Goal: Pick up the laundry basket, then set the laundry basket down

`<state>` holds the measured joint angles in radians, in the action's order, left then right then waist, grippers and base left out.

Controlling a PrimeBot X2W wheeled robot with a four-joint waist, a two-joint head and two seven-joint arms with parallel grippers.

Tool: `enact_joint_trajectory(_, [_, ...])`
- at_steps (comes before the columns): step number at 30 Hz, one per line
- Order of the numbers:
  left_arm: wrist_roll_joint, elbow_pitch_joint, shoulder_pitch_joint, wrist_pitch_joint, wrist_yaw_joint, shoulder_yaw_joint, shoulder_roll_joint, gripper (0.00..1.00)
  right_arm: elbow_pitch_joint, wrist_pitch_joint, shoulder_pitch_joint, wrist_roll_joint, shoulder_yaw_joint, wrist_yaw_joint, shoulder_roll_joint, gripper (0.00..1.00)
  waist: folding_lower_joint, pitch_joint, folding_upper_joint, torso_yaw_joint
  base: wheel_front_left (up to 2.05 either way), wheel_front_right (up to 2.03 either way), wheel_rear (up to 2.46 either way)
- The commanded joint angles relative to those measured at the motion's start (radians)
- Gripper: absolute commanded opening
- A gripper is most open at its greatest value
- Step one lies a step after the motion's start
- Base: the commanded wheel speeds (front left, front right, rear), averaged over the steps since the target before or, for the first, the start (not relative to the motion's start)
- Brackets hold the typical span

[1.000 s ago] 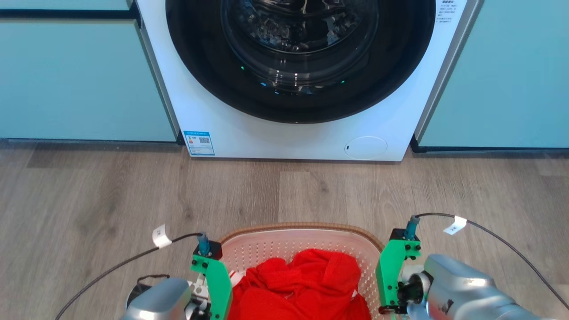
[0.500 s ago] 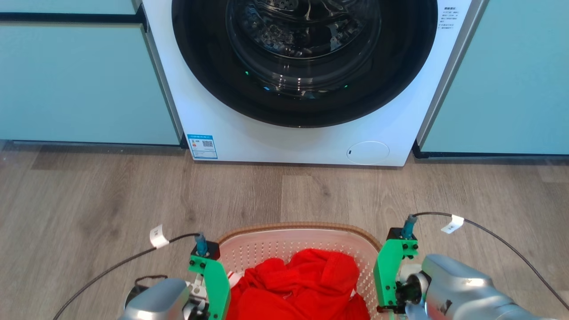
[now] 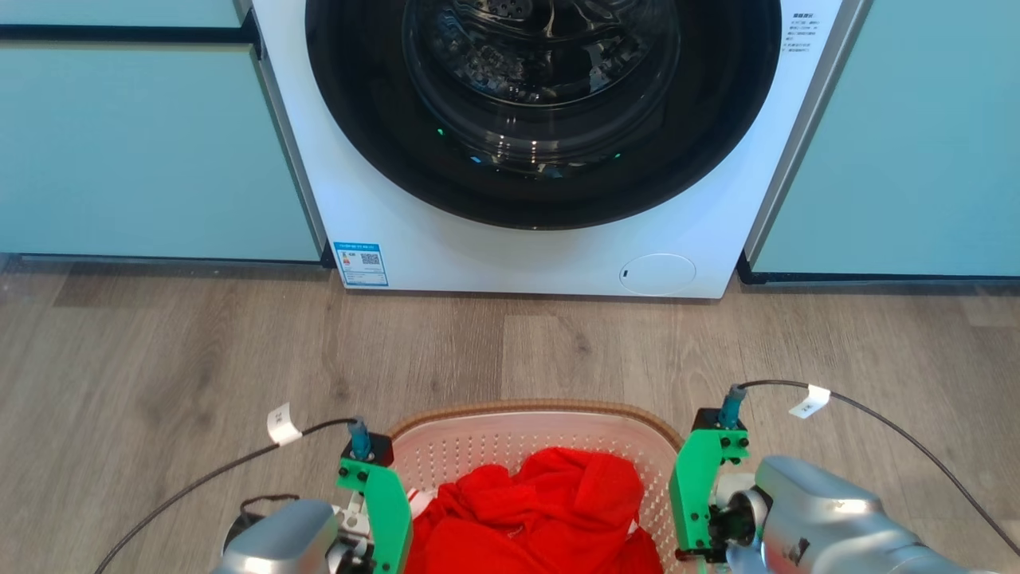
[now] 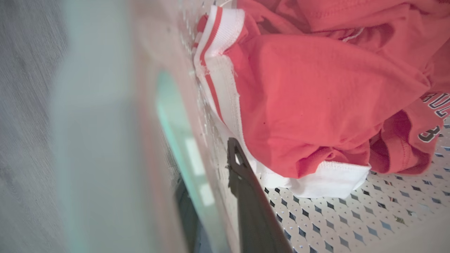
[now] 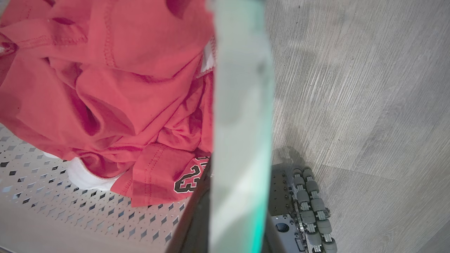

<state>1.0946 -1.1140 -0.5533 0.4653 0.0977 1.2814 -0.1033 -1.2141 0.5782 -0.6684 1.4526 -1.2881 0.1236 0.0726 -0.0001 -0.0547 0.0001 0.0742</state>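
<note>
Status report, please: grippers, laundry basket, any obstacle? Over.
Left gripper, right gripper: each shut on laundry basket side. Red clothes inside. Washing machine ahead, apart.

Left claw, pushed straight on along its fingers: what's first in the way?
Probably the red shirt: its white trim sits just past the inner finger, which runs inside the laundry basket wall. Depth unclear.

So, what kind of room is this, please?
Probably a home laundry area: a white front-loading washing machine with a round dark glass door stands between pale teal cabinets, and a white perforated plastic laundry basket with a brown rim holds crumpled red clothes.
</note>
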Motion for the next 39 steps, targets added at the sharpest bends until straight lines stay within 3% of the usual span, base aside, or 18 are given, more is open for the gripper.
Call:
enact_joint_trajectory(1, [-0.002,0.046,-0.028,0.001,0.033,-0.001,0.014,0.0,0.029,-0.015,-0.035,-0.006,0.009,0.007,-0.022,0.0,0.0001,0.0,-0.0001,0.0,0.0,0.0,0.0])
enact_joint_trajectory(39, [0.005,0.033,-0.028,-0.001,0.033,-0.001,0.012,0.0,0.03,-0.016,-0.035,0.003,0.008,0.007,-0.022,0.0,0.0001,-0.009,-0.0001,-0.006,0.0,0.0,0.0])
